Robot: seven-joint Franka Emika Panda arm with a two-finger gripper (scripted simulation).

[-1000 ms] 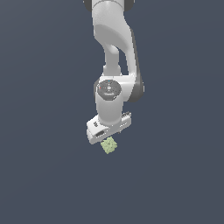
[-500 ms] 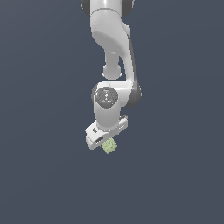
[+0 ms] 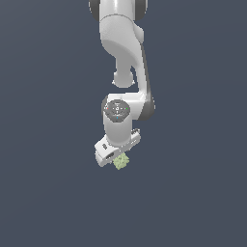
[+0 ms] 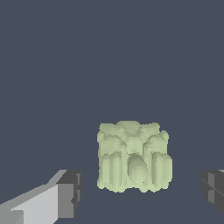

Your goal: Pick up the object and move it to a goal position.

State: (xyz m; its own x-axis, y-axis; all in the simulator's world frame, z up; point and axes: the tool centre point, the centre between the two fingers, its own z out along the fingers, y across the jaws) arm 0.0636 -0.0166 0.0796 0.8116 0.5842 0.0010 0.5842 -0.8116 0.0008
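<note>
Claw [image 4: 140, 192] spread wide, two dark grey pads [image 4: 72, 192] well apart at opposite edges of the wrist view, clear gaps between each pad and the chunk. One finger shown as a pale grey bar ending in a dark pad; the other pad [image 4: 213, 190] only partly in frame.

Between the pads, touching neither: the chunk [image 4: 133, 157], pale yellow-green, lumpy, roughly cube-like, with rounded bumps on top and ribbed, column-like sides. Sits upright, centred in the gap, slightly closer to the fully seen pad.

From the exterior view, claw [image 3: 117, 158] seen from above and behind, white, tilted, pointing down. Chunk [image 3: 121, 161] peeking out just below the claw's lower edge, toward the exterior view's right of the claw's middle, only its upper edge hidden by the white hand. Fingers not distinguishable here.

Above the claw: round white wrist joint with a dark circular cap [image 3: 116, 109] marked with small coloured dots. Beyond that, the white arm [image 3: 123, 43] rising to the top edge of the frame, dark grey bands at the joints.

All around: plain, flat dark blue-grey background [image 3: 43, 144], same in both views, no visible edges or markings. Cannot tell whether the chunk rests on a surface or hangs above it.
</note>
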